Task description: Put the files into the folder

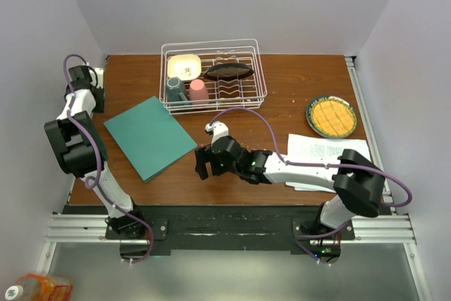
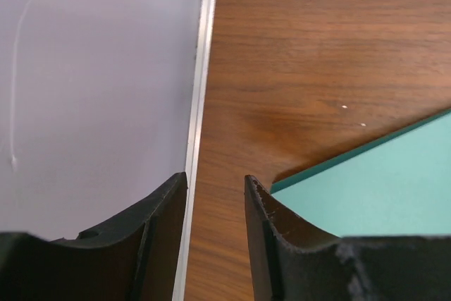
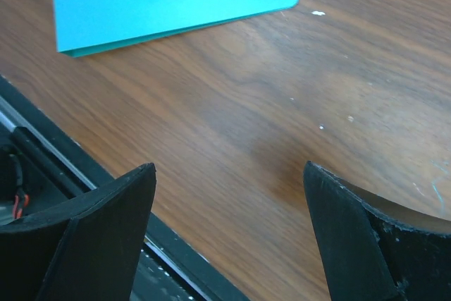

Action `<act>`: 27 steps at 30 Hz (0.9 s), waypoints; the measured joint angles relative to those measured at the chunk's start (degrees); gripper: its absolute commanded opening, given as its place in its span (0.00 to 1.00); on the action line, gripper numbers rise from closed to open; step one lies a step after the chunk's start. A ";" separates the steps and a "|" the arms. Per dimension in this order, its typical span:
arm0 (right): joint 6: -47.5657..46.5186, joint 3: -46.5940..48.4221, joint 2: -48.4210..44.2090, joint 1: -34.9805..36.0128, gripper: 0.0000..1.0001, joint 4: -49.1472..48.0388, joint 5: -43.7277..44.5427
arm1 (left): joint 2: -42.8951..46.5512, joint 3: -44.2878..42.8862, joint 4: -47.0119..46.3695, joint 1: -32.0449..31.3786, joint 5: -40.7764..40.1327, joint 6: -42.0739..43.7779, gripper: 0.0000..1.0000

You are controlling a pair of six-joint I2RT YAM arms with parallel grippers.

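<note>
Two grippers, both empty: right gripper (image 3: 229, 234) jaws wide, left gripper (image 2: 215, 237) jaws narrowly parted. Flat teal-green folder (image 1: 150, 137) lies closed, left side of brown wooden table (image 1: 282, 103). White printed paper files (image 1: 328, 151) lie right, partly under right arm.

lit evenly and brightly from above in every view, without glare. casts only soft, blurred shadows: a dim patch on the table (image 3: 317, 89) between the fingers (image 3: 91, 237) of the right gripper (image 3: 229, 167), another on the wood beside the folder (image 2: 380, 195) corner ahead of the left gripper (image 2: 215, 176). washes the folder paler toward its middle. looks sharp from the top camera; goes slightly soft on the near fingertips at both wrists.
</note>
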State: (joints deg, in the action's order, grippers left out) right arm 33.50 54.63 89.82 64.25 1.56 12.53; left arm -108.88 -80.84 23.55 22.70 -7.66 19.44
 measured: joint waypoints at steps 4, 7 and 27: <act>0.35 0.00 -0.02 0.26 0.89 -0.83 -0.11 | -0.85 0.37 -2.62 -0.11 -2.29 -0.87 0.43; 0.74 -0.02 -0.55 0.26 0.88 -0.79 -0.09 | -3.54 0.02 -3.52 -0.48 -4.42 -0.83 0.43; 5.68 -6.93 -8.55 0.63 0.88 1.25 0.52 | 2.86 16.24 -4.70 -1.97 0.24 8.66 0.37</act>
State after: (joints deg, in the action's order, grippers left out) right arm 39.18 47.70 81.28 64.88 2.81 13.06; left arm -106.02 -64.60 18.85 20.73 -7.42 28.10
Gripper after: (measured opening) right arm 0.877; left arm 0.392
